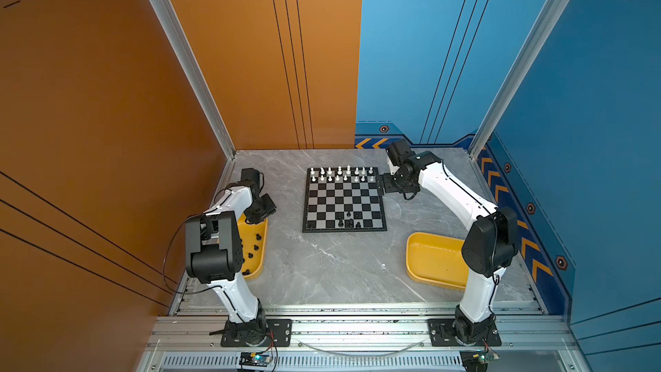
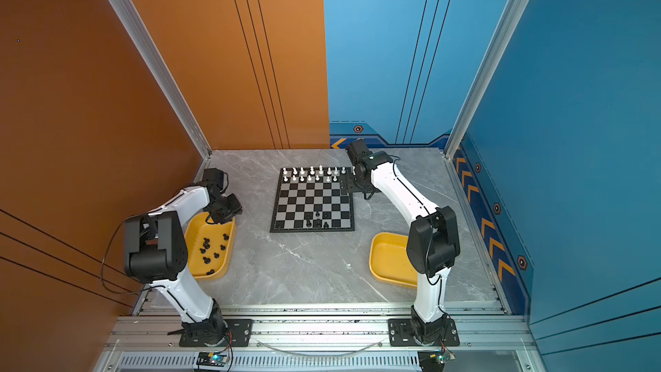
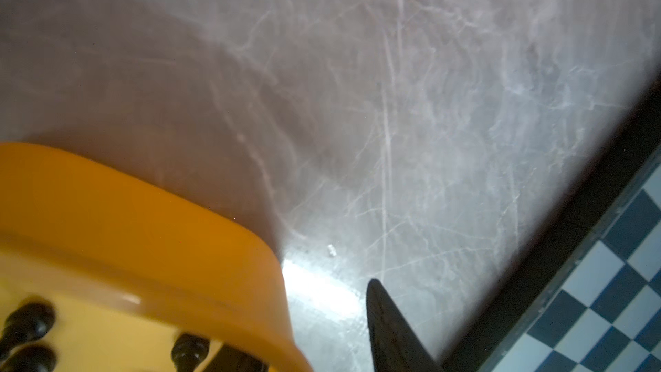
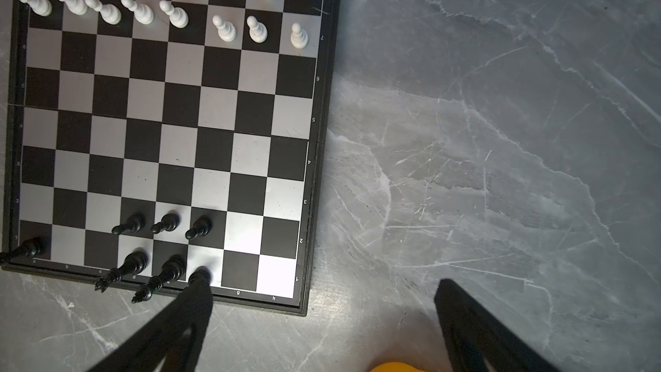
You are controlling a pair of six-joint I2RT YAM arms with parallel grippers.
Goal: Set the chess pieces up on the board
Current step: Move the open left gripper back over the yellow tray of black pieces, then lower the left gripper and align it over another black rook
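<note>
Black pieces (image 3: pixel 30 320) crowd the left tray (image 3: pixel 143 227); my left fingers (image 3: pixel 386 323), gap I cannot tell, may topple neighbours; right fingers (image 4: pixel 465 316) spread wide.

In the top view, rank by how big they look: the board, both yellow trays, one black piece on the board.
1. Board.
2. Left tray and right tray: alike, both partly hidden by arms.
3. Black piece.

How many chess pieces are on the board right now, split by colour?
White pieces: 16
Black pieces: 7
Total on the board: 23
</note>
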